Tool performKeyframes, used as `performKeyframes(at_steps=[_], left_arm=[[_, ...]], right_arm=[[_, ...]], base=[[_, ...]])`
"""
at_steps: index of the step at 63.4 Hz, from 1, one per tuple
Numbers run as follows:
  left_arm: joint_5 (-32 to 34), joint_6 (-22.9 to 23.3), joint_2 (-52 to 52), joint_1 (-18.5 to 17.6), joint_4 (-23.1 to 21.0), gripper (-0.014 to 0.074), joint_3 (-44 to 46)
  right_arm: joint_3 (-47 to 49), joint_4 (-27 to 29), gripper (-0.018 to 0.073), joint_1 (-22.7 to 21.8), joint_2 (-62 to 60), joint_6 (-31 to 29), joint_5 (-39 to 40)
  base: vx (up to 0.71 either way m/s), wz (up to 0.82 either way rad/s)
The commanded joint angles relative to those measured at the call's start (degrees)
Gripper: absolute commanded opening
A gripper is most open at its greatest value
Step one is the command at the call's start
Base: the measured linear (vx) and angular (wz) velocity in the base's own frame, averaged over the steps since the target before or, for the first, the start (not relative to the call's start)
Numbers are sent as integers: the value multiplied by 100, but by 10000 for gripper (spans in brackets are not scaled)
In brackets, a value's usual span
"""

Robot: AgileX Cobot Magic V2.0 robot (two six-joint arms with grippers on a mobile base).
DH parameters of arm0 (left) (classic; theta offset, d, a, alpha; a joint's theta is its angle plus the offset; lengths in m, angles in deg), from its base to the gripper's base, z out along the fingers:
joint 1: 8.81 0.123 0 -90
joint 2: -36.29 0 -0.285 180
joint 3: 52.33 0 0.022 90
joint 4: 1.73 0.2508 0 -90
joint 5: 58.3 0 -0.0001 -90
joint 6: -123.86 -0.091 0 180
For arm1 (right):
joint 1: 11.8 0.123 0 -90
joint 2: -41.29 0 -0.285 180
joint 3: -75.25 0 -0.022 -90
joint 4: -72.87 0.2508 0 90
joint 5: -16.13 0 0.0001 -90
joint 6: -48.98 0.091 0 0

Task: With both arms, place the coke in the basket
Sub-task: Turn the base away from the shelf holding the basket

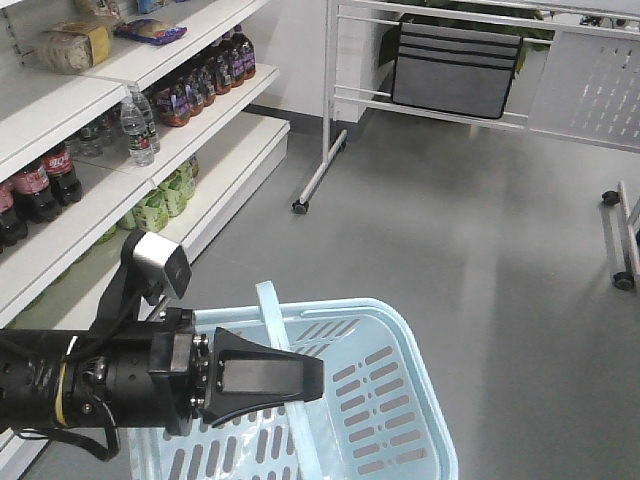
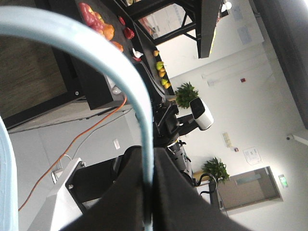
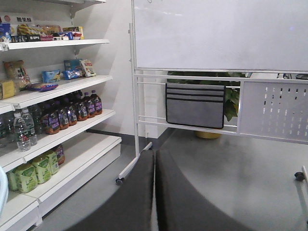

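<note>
One basket handle [image 2: 147,144], clamped between left jaws

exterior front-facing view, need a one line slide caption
Left end effector holds the light blue basket by its handle, beside white shelves of bottled drinks.

The basket [image 1: 420,400] sits at the near centre. The left end effector [image 1: 316,378] reaches in from the left above it, with the handle [image 1: 268,300] between its fingers. Shelves [image 1: 60,105] holding bottles [image 1: 210,70] run along the left. A wheeled stand [image 1: 330,100] stands behind.
</note>
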Motion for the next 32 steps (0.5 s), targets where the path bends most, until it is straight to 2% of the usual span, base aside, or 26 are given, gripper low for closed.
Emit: performKeyframes(at_steps=[1, 32], left_arm=[[1256, 5, -177, -43, -444, -7, 142], [1256, 5, -177, -43, -444, -7, 142]], right_arm=[[-80, -58, -5, -14, -84, -10, 441], [-80, -58, -5, -14, -84, -10, 441]], base=[[-1, -17], [3, -13]])
